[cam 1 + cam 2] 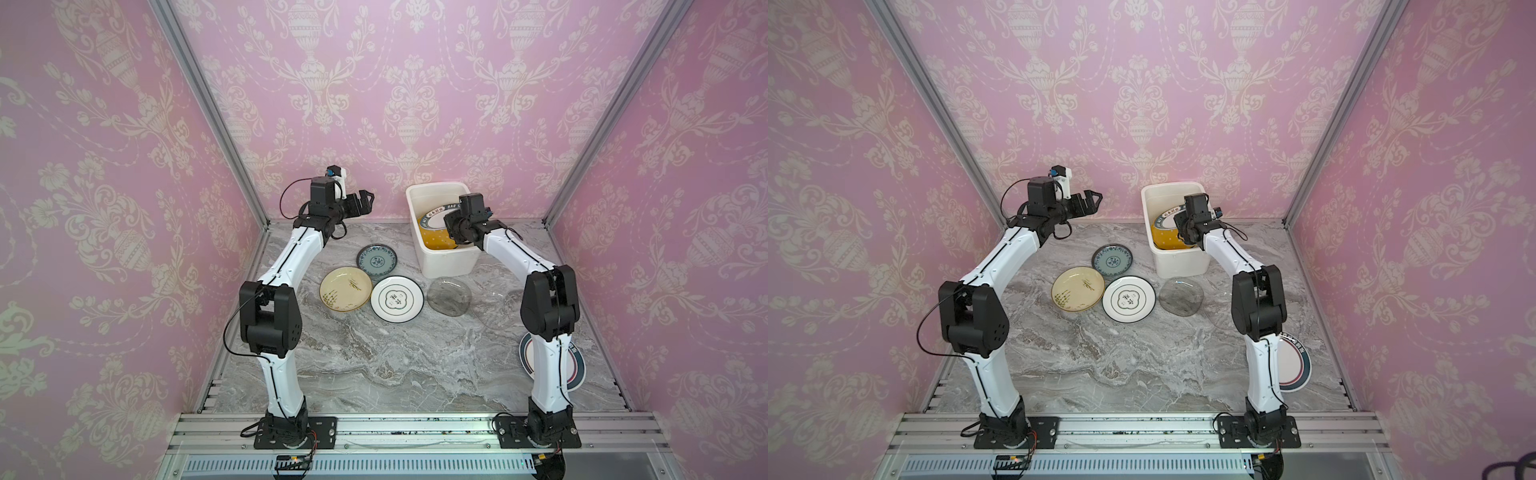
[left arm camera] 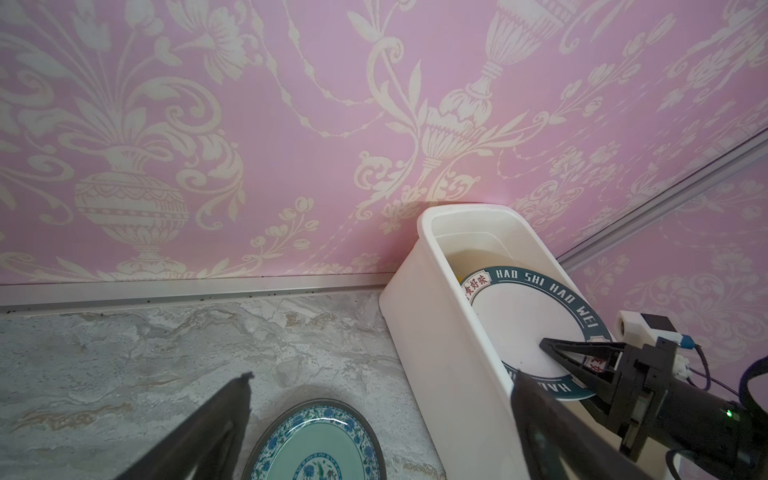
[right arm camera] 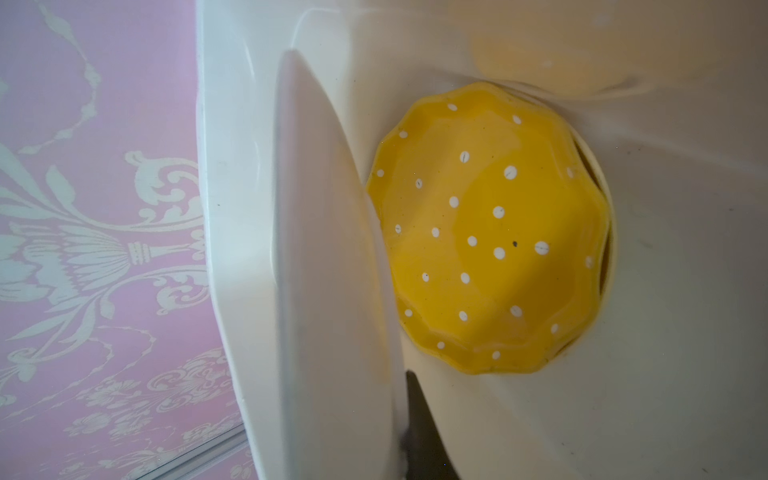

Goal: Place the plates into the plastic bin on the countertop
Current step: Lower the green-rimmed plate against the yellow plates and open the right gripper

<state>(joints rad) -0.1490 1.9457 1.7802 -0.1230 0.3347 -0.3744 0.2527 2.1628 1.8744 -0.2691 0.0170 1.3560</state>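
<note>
The white plastic bin [image 1: 434, 185] stands at the back of the countertop [image 1: 374, 365]. Inside it a lettered-rim plate [image 2: 519, 316] is held tilted, with my right gripper [image 2: 552, 347] shut on its edge. Under it lies a bright yellow dotted plate [image 3: 490, 228]. My left gripper [image 1: 365, 199] hovers open and empty to the left of the bin, above the blue-patterned plate [image 1: 377, 259]. A cream plate [image 1: 345, 289], a white dark-rimmed plate [image 1: 397, 299] and a clear glass plate [image 1: 449, 296] lie in front of the bin.
A second clear glass plate [image 1: 496, 307] lies partly behind the right arm. Another lettered-rim plate [image 1: 577, 370] sits by that arm's base at the right edge. Pink wallpapered walls close in the back and both sides.
</note>
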